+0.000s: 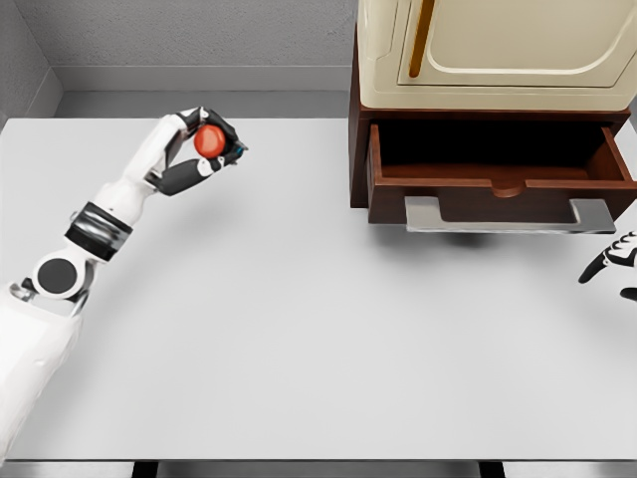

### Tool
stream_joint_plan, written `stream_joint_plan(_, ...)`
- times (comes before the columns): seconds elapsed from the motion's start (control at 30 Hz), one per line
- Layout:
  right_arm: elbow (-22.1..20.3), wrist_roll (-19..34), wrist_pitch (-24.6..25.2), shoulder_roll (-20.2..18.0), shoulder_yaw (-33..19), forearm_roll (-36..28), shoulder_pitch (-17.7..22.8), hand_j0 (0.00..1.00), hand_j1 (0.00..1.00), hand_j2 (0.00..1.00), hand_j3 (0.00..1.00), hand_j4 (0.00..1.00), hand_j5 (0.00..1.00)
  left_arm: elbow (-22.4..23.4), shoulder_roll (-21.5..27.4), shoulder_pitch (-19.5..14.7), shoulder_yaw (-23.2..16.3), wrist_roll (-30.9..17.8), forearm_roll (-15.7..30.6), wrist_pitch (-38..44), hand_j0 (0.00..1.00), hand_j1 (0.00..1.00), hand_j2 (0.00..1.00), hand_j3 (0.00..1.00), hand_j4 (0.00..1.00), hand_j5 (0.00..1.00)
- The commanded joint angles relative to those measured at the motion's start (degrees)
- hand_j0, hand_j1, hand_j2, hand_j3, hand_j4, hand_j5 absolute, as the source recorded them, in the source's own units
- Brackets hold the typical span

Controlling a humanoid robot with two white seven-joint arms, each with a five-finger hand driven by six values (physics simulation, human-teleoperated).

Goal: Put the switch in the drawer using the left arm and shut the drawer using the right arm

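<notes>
White forearm plating of the left arm is seen closest, rising from the lower left corner across a pale grey table (299,339) — a plain, matte surface with nothing printed on it. At the end of that arm, the left hand (196,147) is raised above the tabletop, its fingers curled around the switch (209,141), which shows as a rounded red-orange piece with a small bluish part at its right edge. The switch is thus held clear of the surface, not resting on it.

Well to the right of that hand, and slightly beyond it, a dark brown drawer (503,169) is pulled open from beneath a cream-coloured cabinet (498,50); a grey bar handle (508,216) is fixed along its front. Its interior is dark, and no contents can be made out.

Only part of the right hand (615,261) is shown at the right edge, just below the handle's end — whether its fingers are spread or curled cannot be told.

Behind the table, grey walls are visible. No writing or brand can be read anywhere.
</notes>
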Motion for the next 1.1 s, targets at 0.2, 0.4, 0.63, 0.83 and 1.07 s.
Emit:
stream_joint_plan(0.2,-0.02,-0.02,0.16,-0.09,0.01,-0.37,0.00,0.49,0.49,0.49,0.49,0.49,0.49,-2.63,-1.78,-0.35,-0.58,0.07,0.15,-0.01,0.35,0.35,0.35,0.35,0.35,0.35)
stream_joint_plan(0.4,-0.02,-0.02,0.16,-0.09,0.01,-0.63,0.00,0.51,0.51,0.51,0.51,0.51,0.51,-3.42,-3.10,-1.58,-1.73,0.07,-0.03,-0.09,0.35,0.35,0.35,0.35,0.35,0.35)
stream_joint_plan(0.63,0.07,-0.02,0.16,-0.09,0.01,-0.72,0.00,0.54,0.54,0.54,0.54,0.54,0.54,-4.21,-5.30,-2.81,-2.78,0.07,-0.12,-0.09,0.35,0.35,0.35,0.35,0.35,0.35)
stream_joint_plan(0.83,-0.02,-0.02,0.16,-0.09,0.01,-0.72,0.00,0.54,0.54,0.54,0.54,0.54,0.54,-6.75,-5.91,-3.43,-3.57,0.07,-0.12,-0.18,0.35,0.35,0.35,0.35,0.35,0.35)
stream_joint_plan(1.07,0.07,-0.02,0.16,-0.09,0.01,-0.72,0.00,0.55,0.55,0.55,0.55,0.55,0.55,-8.34,-7.93,-3.95,-4.27,0.07,-4.06,-0.18,0.35,0.35,0.35,0.35,0.35,0.35)
